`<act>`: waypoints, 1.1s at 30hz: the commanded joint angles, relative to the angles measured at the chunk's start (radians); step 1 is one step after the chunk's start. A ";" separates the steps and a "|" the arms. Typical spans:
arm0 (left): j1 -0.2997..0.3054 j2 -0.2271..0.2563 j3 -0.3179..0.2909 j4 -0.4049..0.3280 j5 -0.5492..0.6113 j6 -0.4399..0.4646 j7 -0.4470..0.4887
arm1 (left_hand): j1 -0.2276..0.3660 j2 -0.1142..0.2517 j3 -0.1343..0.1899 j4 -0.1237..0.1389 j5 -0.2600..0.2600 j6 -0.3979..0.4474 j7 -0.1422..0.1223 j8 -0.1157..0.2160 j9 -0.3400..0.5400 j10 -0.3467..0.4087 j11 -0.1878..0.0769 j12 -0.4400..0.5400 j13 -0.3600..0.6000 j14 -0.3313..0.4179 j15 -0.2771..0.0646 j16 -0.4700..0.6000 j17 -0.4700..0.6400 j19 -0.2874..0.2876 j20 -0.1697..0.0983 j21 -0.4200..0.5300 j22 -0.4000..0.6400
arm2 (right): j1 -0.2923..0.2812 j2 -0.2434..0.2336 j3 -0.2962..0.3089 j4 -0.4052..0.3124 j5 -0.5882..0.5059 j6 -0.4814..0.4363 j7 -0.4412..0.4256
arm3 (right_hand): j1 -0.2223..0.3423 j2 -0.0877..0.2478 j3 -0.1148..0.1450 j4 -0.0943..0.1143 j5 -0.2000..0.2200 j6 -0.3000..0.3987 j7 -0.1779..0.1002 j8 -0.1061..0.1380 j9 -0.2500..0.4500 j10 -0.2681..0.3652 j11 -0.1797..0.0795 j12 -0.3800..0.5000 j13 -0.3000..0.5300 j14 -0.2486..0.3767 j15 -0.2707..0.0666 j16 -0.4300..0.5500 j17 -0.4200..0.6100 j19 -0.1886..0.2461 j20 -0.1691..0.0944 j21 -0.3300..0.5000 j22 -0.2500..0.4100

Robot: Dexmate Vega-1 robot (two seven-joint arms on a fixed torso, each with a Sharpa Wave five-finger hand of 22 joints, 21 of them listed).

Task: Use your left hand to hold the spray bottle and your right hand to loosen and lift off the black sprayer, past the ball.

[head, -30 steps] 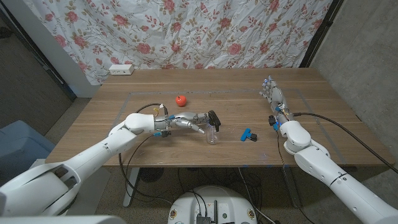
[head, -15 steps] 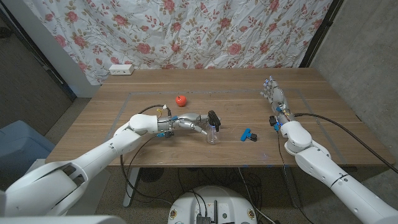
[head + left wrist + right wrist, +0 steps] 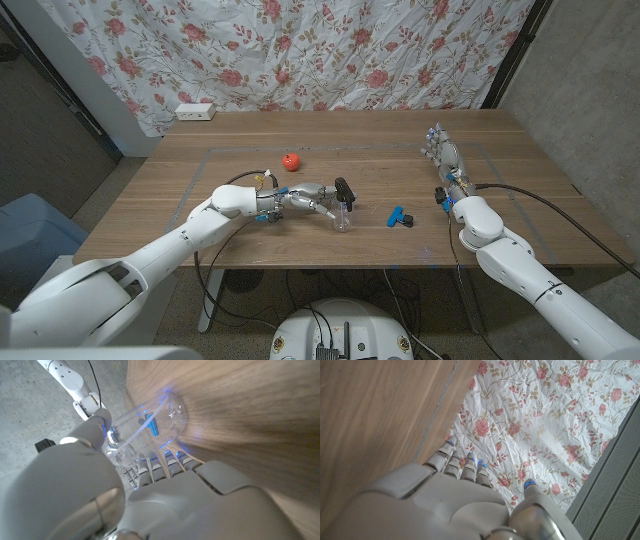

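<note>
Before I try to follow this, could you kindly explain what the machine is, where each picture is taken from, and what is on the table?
It is a stationary two-armed robot with humanlike hands at a wooden table. One picture looks down from its head; the other two come from cameras on each wrist. The left hand is open around a clear spray bottle with a black sprayer still on. The right hand waits apart, fingers extended, holding nothing. A red ball and a small blue clip-like object lie on the table, and a white power strip sits at the far edge.

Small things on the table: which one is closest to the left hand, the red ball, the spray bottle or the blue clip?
The spray bottle: the left hand is right at it, fingers around it. The red ball lies apart behind the hand; the blue clip lies beyond the bottle.
</note>
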 commanded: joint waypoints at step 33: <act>0.033 -0.048 -0.016 -0.001 -0.003 0.031 0.116 | 0.237 0.076 -0.150 0.016 0.020 0.192 0.020 0.229 0.095 0.421 -0.065 0.192 0.162 0.415 -0.159 0.158 0.084 0.248 -0.061 0.023 0.005 | -0.036 -0.011 0.034 -0.012 0.018 0.019 0.006 | 0.002 0.009 0.004 -0.015 -0.004 -0.002 -0.004 0.006 0.003 -0.003 -0.001 0.001 0.005 0.001 0.009 0.011 -0.001 0.006 0.012 0.006 0.002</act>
